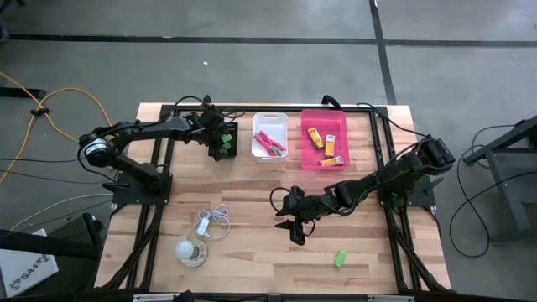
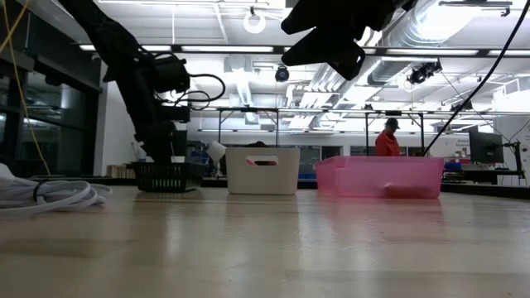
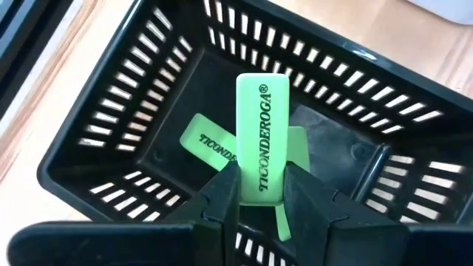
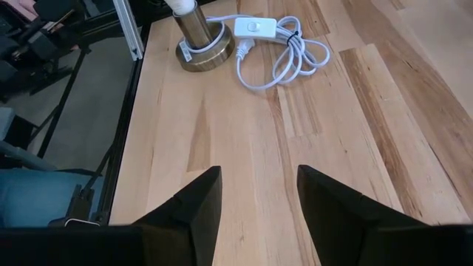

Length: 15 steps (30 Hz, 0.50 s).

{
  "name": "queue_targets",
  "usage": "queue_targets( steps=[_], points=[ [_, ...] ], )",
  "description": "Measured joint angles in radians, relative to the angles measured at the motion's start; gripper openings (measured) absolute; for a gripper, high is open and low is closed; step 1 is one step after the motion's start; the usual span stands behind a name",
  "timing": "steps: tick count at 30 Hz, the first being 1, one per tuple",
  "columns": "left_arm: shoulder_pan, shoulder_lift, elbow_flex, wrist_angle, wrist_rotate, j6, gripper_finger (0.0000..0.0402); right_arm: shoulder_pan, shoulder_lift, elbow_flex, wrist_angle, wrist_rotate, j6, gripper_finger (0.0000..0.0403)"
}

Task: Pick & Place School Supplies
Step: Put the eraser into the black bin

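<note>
My left gripper (image 1: 220,137) hangs over the black slotted basket (image 1: 223,143) at the table's far left and is shut on a green eraser (image 3: 262,125). More green erasers (image 3: 207,140) lie flat on the basket's floor. One green eraser (image 1: 340,258) lies on the table near the front right. A white bin (image 1: 270,126) holds pink-handled scissors (image 1: 268,144). A pink bin (image 1: 325,164) holds yellow-orange packets (image 1: 315,137). My right gripper (image 1: 294,225) stands open above bare wood at mid-table. My left gripper pinches the green eraser by its two long narrow edges, at the end nearest the wrist (image 3: 260,188), between its two fingers (image 3: 222,188). The fingers slant down from above and lie along the eraser. Its printed face shows and its free end sticks out over the basket's inside, clear of the floor.
A lamp base with a bulb (image 1: 191,252) and its coiled white cord with switch (image 1: 215,220) lie at the front left. Black frame rails (image 1: 155,210) run along both sides of the table. Bare wood lies under my right gripper (image 4: 259,185).
</note>
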Motion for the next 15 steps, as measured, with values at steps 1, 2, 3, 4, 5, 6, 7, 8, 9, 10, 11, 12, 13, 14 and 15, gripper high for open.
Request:
queue_targets(
  steps=[1, 2, 3, 4, 5, 6, 7, 8, 9, 10, 11, 12, 13, 14, 15],
  points=[
    [0.000, 0.000, 0.000, -0.001, 0.000, 0.000, 0.0084, 0.000, 0.000, 0.000, 0.000, 0.000, 0.000, 0.0166],
    [0.000, 0.000, 0.000, -0.001, 0.000, 0.000, 0.0084, 0.000, 0.000, 0.000, 0.000, 0.000, 0.000, 0.0166],
    [0.000, 0.000, 0.000, 0.000, 0.000, 0.000, 0.0084, 0.000, 0.000, 0.000, 0.000, 0.000, 0.000, 0.0166],
    [-0.001, 0.000, 0.000, -0.001, 0.000, 0.000, 0.0084, 0.000, 0.000, 0.000, 0.000, 0.000, 0.000, 0.0166],
    [-0.001, 0.000, 0.000, -0.001, 0.000, -0.001, 0.0084, 0.000, 0.000, 0.000, 0.000, 0.000, 0.000, 0.0166],
    [-0.001, 0.000, 0.000, -0.001, -0.004, -0.001, 0.0084, 0.000, 0.000, 0.000, 0.000, 0.000, 0.000, 0.0166],
    [-0.001, 0.000, 0.000, -0.001, -0.009, -0.002, 0.0084, 0.000, 0.000, 0.000, 0.000, 0.000, 0.000, 0.0166],
    [-0.001, 0.000, 0.000, -0.001, -0.019, -0.002, 0.0084, 0.000, 0.000, 0.000, 0.000, 0.000, 0.000, 0.0166],
    [-0.001, 0.000, 0.000, -0.001, -0.030, -0.002, 0.0084, 0.000, 0.000, 0.000, 0.000, 0.000, 0.000, 0.0166],
    [-0.001, 0.000, 0.000, -0.001, -0.037, -0.002, 0.0085, 0.000, 0.000, 0.000, 0.000, 0.000, 0.000, 0.0166],
    [-0.001, 0.000, 0.000, -0.001, -0.043, -0.002, 0.0087, 0.000, 0.000, 0.000, 0.000, 0.000, 0.000, 0.0166],
    [-0.001, 0.000, 0.000, -0.001, -0.051, -0.002, 0.0091, 0.000, 0.000, 0.000, 0.000, 0.000, 0.000, 0.0166],
    [-0.001, 0.000, 0.000, -0.001, -0.055, -0.002, 0.0097, 0.000, 0.000, 0.000, 0.000, 0.000, 0.000, 0.0166],
    [-0.001, 0.000, 0.000, -0.001, -0.056, -0.002, 0.0104, 0.000, 0.000, 0.000, 0.000, 0.000, 0.000, 0.0166],
    [-0.001, 0.000, 0.000, -0.001, -0.056, -0.002, 0.0111, 0.000, 0.000, 0.000, 0.000, 0.000, 0.000, 0.0166]
  ],
)
